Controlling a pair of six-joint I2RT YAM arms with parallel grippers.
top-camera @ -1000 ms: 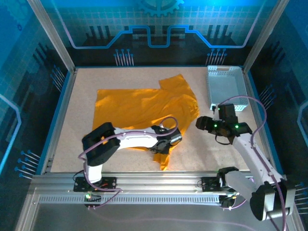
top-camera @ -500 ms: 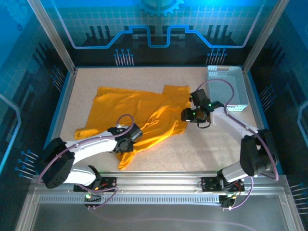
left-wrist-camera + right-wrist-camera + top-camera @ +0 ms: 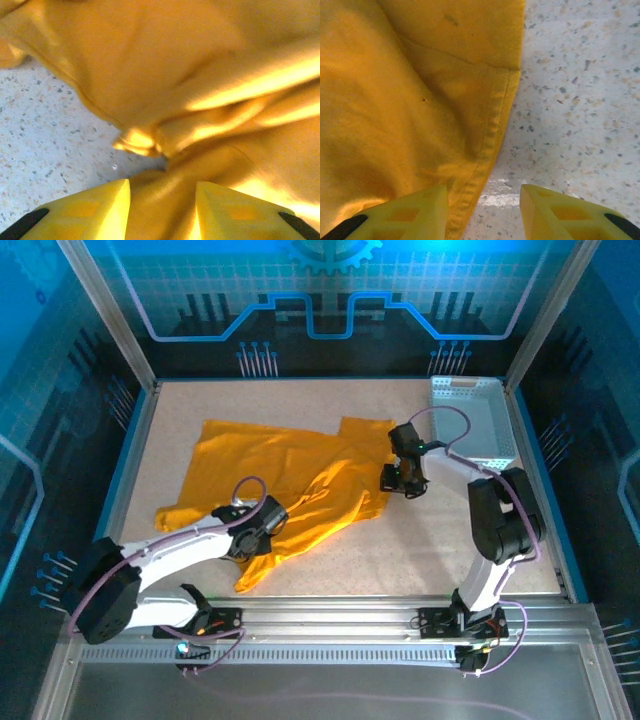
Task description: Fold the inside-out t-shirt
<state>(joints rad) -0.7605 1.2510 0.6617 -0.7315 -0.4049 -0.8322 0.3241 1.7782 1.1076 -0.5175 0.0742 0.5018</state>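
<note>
The inside-out t-shirt [image 3: 290, 465] lies rumpled across the middle of the table, orange-yellow, with a narrow tail trailing toward the near edge. My left gripper [image 3: 270, 523] rests low on the shirt's near part. In the left wrist view its jaws [image 3: 162, 187] stand apart with a bunched ridge of the cloth [image 3: 200, 75] running between the fingers. My right gripper [image 3: 390, 480] is at the shirt's right edge. In the right wrist view it [image 3: 484, 192] is open, and the stitched hem [image 3: 490, 135] lies between the fingers beside the left one, with bare table on the other side.
A pale perforated basket [image 3: 465, 386] stands at the back right corner, just beyond the right arm. Speckled table [image 3: 440, 540] lies bare to the right of and in front of the shirt. Metal frame rails run along the near edge.
The left gripper swung left, dragging the shirt's near part with it, and its jaws widened. The right gripper moved from right of the shirt to its right hem, its jaws narrowing.
</note>
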